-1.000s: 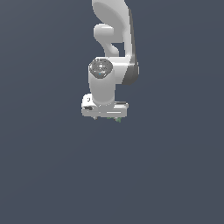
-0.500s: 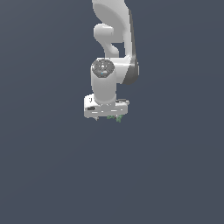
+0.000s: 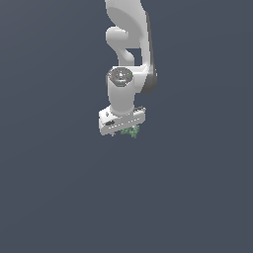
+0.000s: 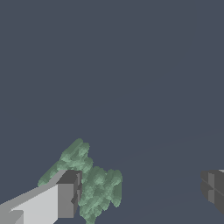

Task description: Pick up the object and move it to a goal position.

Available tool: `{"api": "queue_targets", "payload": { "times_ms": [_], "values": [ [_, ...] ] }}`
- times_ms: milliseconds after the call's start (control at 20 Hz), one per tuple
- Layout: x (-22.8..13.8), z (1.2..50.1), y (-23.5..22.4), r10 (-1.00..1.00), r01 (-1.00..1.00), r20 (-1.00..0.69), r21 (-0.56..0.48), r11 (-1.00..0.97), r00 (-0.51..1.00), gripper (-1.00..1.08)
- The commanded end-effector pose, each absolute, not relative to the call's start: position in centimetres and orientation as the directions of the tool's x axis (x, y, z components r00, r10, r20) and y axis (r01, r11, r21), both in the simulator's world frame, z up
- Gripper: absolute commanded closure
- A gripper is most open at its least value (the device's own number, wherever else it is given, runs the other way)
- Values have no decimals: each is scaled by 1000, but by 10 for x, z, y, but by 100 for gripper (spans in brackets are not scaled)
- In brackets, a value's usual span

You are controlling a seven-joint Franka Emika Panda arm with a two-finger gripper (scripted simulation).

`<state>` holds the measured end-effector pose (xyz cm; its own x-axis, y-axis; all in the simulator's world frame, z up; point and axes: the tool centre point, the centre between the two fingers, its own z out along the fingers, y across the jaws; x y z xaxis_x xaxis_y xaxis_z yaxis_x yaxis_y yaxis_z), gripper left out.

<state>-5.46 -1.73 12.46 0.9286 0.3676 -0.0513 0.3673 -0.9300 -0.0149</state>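
Observation:
The object (image 3: 131,132) is a tiny pale-green, jagged lump, showing just below the white hand in the exterior view. In the wrist view the object (image 4: 94,186) lies right against one grey fingertip (image 4: 69,194), while the other fingertip (image 4: 213,188) stands far off across a wide gap. My gripper (image 3: 123,132) is open, with the object at one side of the gap rather than in its middle (image 4: 140,190). Whether the near fingertip touches the object cannot be told.
A plain dark grey-blue ground (image 3: 59,188) fills both views. The white arm (image 3: 129,44) rises from the hand toward the top of the exterior view. No other objects or edges show.
The hand has turned slightly and shifted a little toward the exterior view's right. The object stays beneath the hand by the fingers.

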Motion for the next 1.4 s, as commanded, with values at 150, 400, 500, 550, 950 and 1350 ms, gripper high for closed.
{"api": "queue_targets", "payload": {
  "times_ms": [150, 400, 500, 550, 950, 1350],
  "values": [
    [-68, 117, -10, 516, 516, -40, -17, -857, 856, -92],
    [-81, 110, -4, 638, 638, -29, -17, -770, 769, -92],
    [-86, 108, -1, 684, 684, -25, -16, -730, 729, -92],
    [-89, 106, 0, 705, 705, -23, -16, -709, 708, -92],
    [-110, 98, 11, 850, 850, -9, -9, -527, 527, -92],
    [-124, 92, 17, 919, 919, -2, -3, -395, 395, -92]
  ]
}}
